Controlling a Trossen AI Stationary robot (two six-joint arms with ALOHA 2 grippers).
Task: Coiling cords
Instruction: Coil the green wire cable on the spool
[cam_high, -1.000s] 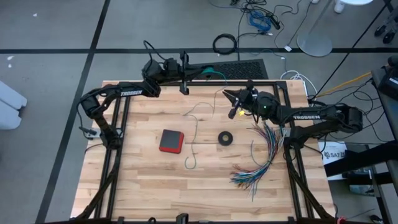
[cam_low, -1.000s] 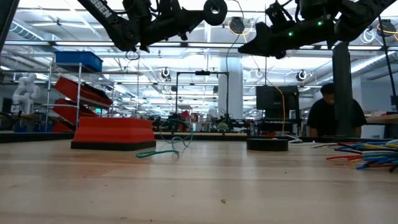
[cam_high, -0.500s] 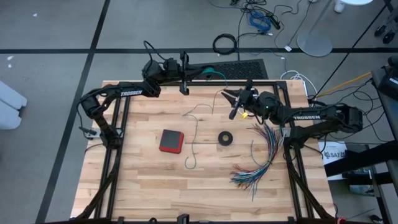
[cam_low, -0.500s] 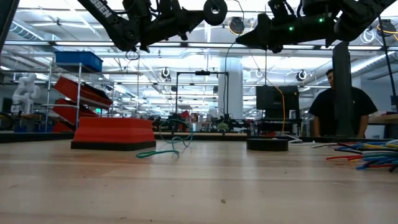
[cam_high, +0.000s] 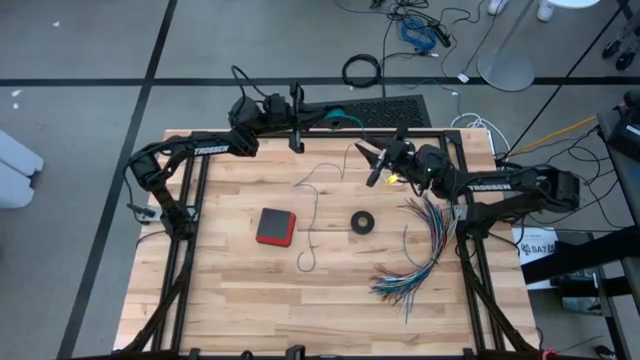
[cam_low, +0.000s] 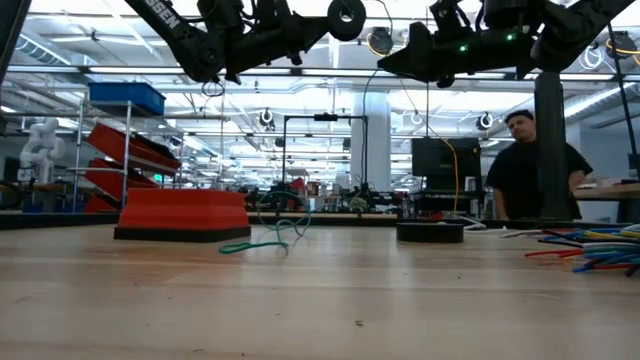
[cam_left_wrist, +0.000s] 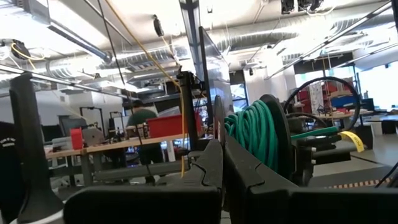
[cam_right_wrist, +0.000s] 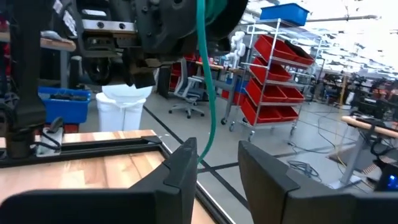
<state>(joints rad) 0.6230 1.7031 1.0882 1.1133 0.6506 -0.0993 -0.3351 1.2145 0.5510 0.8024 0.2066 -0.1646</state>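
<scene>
Cord feeding, mid-coil.
My right end effector (cam_right_wrist: 214, 163) stands released around the teal cord (cam_right_wrist: 207, 93); next, regrip. Left end effector (cam_left_wrist: 222, 163) clenched.

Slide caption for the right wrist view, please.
Right gripper, fingers parted, with the teal-green cord hanging between them.

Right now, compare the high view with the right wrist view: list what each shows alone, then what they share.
Only the high view: the red block, the black ring, the fanned multicoloured wires, and the teal cord's loose end lying on the table.

Only the right wrist view: the teal cord hanging free between the right gripper's fingers, plus red shelving in the room behind.

Both: the teal cord, the right gripper, the wooden table and the left arm's spool of wound teal cord above.
</scene>
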